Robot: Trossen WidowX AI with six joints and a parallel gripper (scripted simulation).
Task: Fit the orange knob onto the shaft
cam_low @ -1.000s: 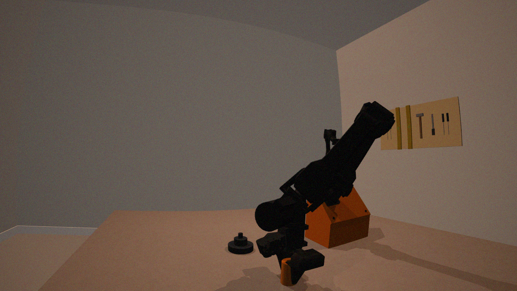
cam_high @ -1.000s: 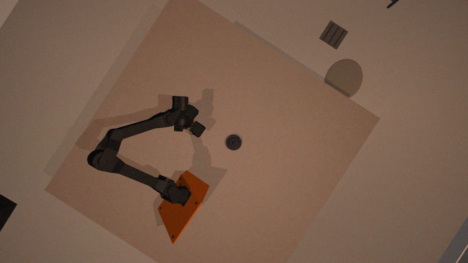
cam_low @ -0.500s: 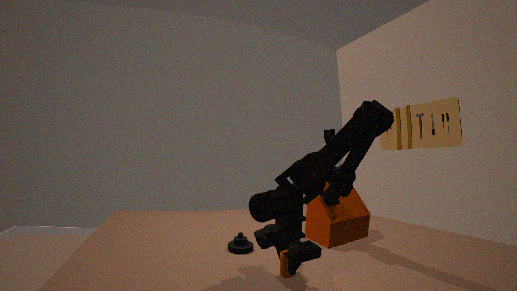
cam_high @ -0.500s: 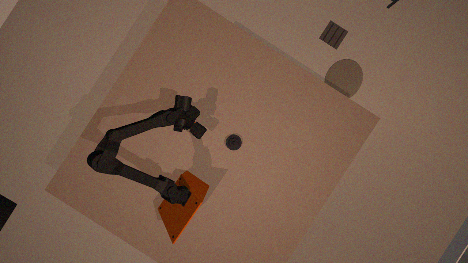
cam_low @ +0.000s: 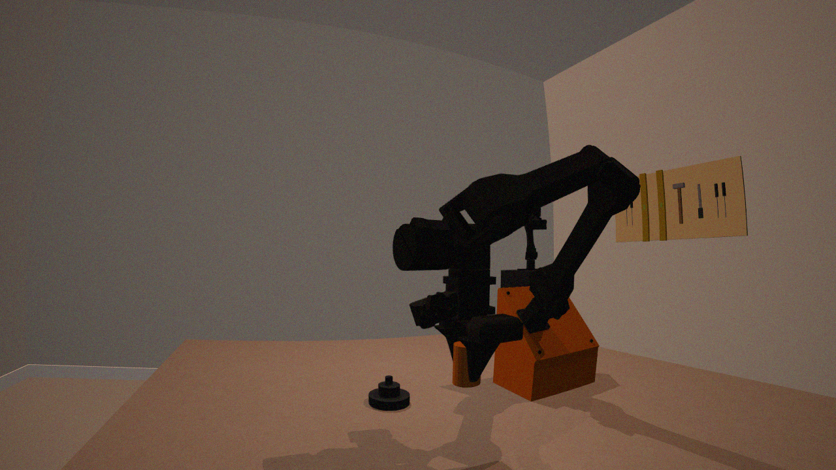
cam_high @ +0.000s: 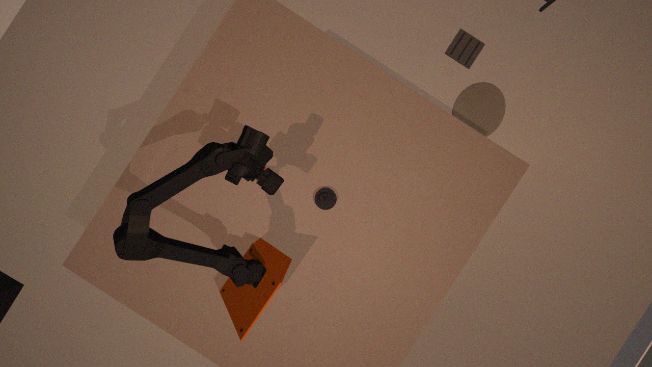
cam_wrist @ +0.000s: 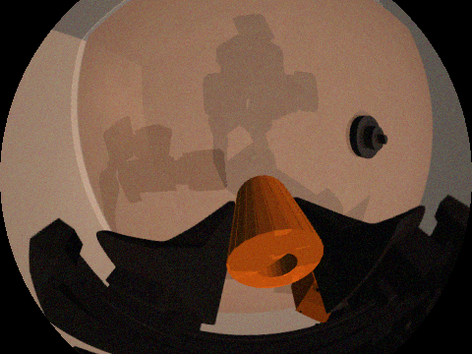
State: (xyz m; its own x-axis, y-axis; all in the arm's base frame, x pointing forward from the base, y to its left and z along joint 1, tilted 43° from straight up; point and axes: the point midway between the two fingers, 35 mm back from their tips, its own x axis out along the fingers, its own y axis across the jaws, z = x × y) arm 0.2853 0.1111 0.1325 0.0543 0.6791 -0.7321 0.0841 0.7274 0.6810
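The orange knob (cam_low: 461, 368) (cam_wrist: 267, 208) is held between the dark fingers of my gripper (cam_high: 263, 173) (cam_low: 466, 365) (cam_wrist: 264, 205), which is shut on it. The knob is upright in the exterior view, raised above the table (cam_high: 387, 255) (cam_low: 280, 380). Its top with the hole faces the wrist camera; the fingers cover its sides. The dark round pedestal (cam_high: 325, 207) (cam_low: 388, 401) (cam_wrist: 362, 149) stands on the table, apart from the gripper, right of it in the top view and left in the exterior view. Its short shaft (cam_low: 388, 380) (cam_wrist: 384, 140) points up, bare. The shaft's flat side cannot be seen.
The arm's orange wedge-shaped base (cam_high: 243, 312) (cam_low: 563, 374) stands on the table, behind the gripper and to the right in the exterior view. Arm shadows fall across the table. A tool board (cam_low: 733, 204) hangs on the wall. A round disc (cam_high: 478, 104) lies beyond the table edge.
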